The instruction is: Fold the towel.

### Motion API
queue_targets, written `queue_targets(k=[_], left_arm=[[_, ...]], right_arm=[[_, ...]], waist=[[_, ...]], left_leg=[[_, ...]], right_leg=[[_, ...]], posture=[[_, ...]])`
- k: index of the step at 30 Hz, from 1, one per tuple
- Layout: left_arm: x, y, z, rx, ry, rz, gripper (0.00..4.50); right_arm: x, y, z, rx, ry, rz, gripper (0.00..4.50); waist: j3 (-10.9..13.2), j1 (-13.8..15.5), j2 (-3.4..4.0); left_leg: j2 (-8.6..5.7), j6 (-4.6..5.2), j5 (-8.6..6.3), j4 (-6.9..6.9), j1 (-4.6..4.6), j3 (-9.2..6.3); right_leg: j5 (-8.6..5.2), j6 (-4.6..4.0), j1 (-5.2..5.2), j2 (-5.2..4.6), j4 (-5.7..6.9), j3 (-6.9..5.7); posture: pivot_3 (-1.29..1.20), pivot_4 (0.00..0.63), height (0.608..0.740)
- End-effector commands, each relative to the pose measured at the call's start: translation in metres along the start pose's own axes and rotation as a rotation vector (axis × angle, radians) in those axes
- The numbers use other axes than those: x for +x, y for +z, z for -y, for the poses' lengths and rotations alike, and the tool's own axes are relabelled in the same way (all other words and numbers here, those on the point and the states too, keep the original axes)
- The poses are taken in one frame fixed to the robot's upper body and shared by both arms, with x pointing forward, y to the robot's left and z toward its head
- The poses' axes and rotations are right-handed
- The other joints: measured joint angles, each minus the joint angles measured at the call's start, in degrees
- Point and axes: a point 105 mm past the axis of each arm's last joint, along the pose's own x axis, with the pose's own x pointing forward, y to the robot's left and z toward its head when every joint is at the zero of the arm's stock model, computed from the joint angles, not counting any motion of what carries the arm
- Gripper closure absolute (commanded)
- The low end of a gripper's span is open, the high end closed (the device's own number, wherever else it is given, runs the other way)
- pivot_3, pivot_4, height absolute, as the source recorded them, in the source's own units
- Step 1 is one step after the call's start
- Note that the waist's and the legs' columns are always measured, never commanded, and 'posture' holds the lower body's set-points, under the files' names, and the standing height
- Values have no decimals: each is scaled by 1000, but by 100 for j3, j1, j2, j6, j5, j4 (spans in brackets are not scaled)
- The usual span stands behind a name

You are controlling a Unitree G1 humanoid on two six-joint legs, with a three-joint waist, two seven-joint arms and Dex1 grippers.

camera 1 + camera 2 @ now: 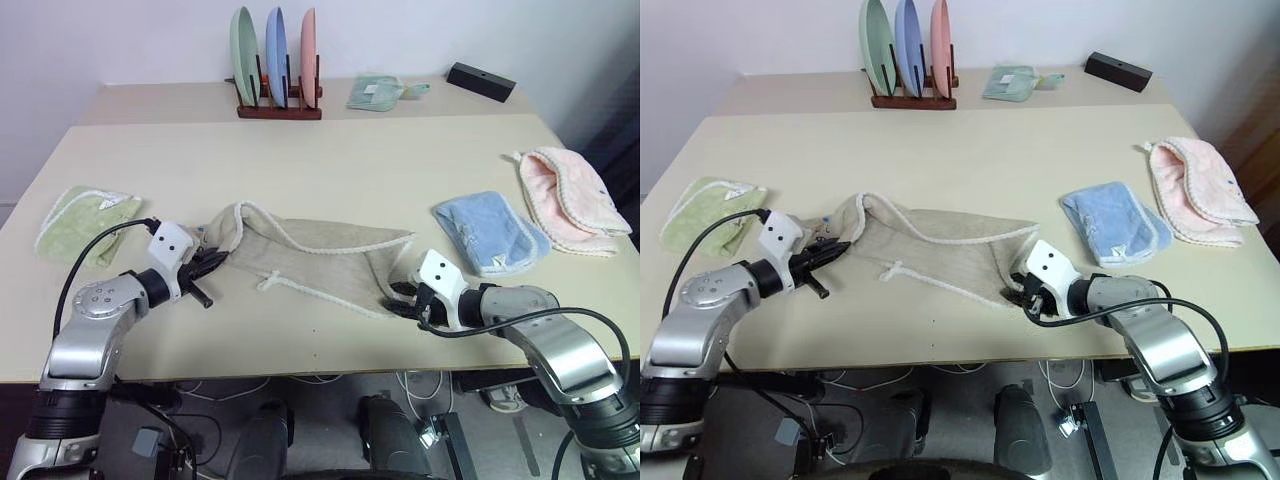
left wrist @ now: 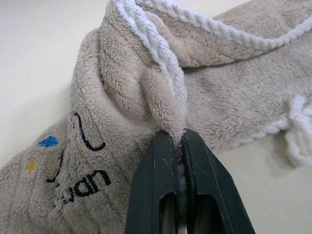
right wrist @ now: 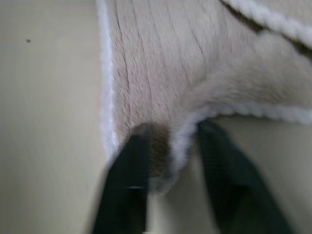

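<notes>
Towel (image 1: 310, 258): bunched mid-surface (image 1: 330, 170). My left gripper (image 2: 178, 141) pinches its lettered corner for folding; right gripper (image 3: 170, 146), jaws parted around the opposite corner, grip unconfirmed.

The towel (image 2: 146, 97) has dark letters, but they run into a fold and can't be read whole. Its pinched edge disappears between the left gripper's (image 2: 178, 141) fingers. By the towel's other corner, the right gripper (image 3: 168, 146) is all blurry, so its grip is hard to tell.
</notes>
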Motion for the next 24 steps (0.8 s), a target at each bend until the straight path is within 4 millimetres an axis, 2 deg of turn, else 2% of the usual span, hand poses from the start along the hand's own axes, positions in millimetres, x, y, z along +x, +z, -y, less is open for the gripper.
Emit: queue_targets(k=[1, 6, 10, 14, 17, 22, 24], left_arm=[[3, 12, -1, 39, -12, 35, 4500], [5, 9, 2, 45, -27, 30, 4500], [5, 8, 3, 45, -31, 29, 4500], [6, 6, 5, 44, -34, 29, 4500], [6, 6, 6, 43, -35, 30, 4500], [5, 5, 7, 41, -34, 30, 4500], [4, 3, 7, 40, -31, 27, 4500]], right_arm=[[-19, 25, 25, -146, -122, 55, 1146], [-38, 33, 54, -276, -234, 25, 1146], [-42, 35, 76, -368, -304, -9, 1146], [-31, 30, 86, -486, -303, -46, 1146], [-18, 34, 96, -530, -336, -22, 1146], [1, 37, 97, -603, -316, 1, 1146], [5, 40, 96, -620, -308, 18, 1684]], waist=[[0, 6, 0], [0, 13, -1], [0, -5, -1], [0, -7, -1], [0, -23, -1], [1, -17, 0], [1, -15, -1]], left_leg=[[-1, 0, 0, 0, -1, 0], [-1, 0, 0, 1, -2, 0], [-1, 0, 0, 0, -2, 1], [-1, 0, 0, -1, -1, 1], [-1, 0, 0, -1, -1, 2], [-1, -1, 1, -3, -1, 1], [-1, -1, 1, -3, -1, 1]], right_leg=[[0, 0, 0, 0, -1, 0], [0, 0, 1, -1, -4, 0], [0, 0, 1, -1, -4, 0], [0, 0, 0, -1, -4, 0], [0, 0, 0, -1, -4, 0], [1, 0, -1, -1, -3, 0], [1, 0, -1, -1, -4, 0]], posture=[[0, 150, 740], [0, 150, 740], [0, 150, 740], [0, 150, 740], [0, 150, 740], [0, 150, 740], [0, 150, 740]])
